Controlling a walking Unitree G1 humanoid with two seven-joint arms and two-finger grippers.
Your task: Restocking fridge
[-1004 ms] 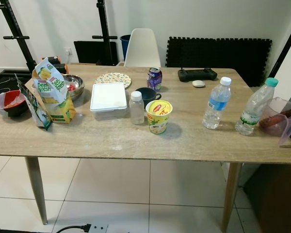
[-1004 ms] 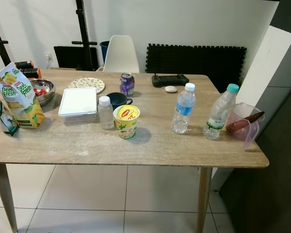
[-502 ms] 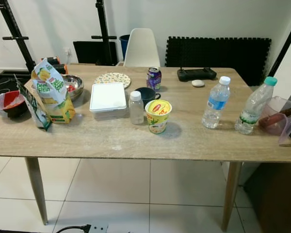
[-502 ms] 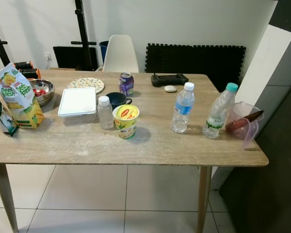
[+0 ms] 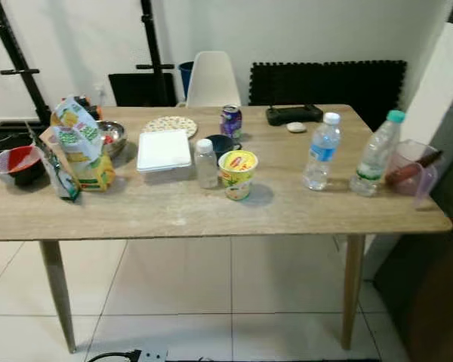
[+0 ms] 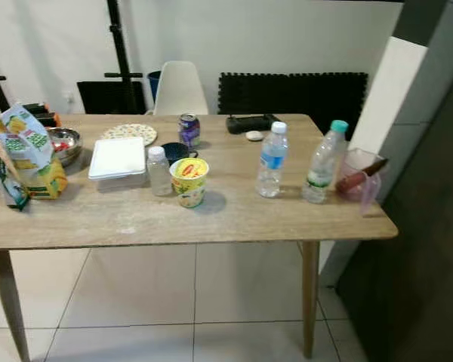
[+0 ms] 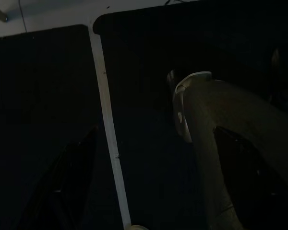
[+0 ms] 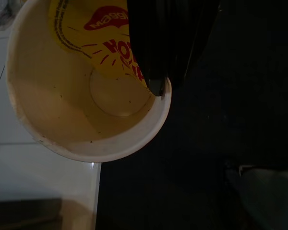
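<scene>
While right gripper [image 8: 156,81] pinched the noodle cup [image 8: 77,120] by its rim, level carry seemed advisable; thin wall might buckle.

Fridge stock, all upright on table [image 5: 211,219]

Far mid: purple can [image 5: 230,121]. Near-mid: white lidded box [image 5: 164,149], small clear bottle [image 5: 205,164] w/ white cap just right of it, then yellow noodle cup [image 5: 238,173], lid on. Right: water bottle [image 5: 321,151], blue label, & green-cap bottle [image 5: 376,153], apart. Left: yellow juice carton [image 5: 83,143]. Right wrist view: empty cup [image 8: 86,96], yellow-red lid peeled back.
</scene>
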